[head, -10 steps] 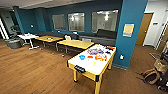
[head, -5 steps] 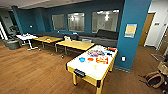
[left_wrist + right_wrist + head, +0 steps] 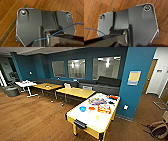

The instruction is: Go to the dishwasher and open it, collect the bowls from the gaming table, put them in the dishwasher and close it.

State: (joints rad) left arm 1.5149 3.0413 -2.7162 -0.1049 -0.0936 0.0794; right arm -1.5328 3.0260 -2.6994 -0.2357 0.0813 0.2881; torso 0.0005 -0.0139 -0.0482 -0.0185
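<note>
You couldn't tell either gripper's state, and beside the small round blue plastic bowl [image 3: 82,108] and orange-red plastic bowl [image 3: 91,108], lower centre on the long white-topped, yellow-edged gaming table [image 3: 77,116], colourful clutter [image 3: 104,108] risked getting knocked.

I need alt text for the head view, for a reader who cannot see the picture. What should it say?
A long gaming table with a white top and yellowish edge stands on a wooden floor, holding a blue bowl, an orange-red bowl and colourful boxes. Behind it are yellow wooden-topped tables, dark sofas and a blue wall with windows.
</note>
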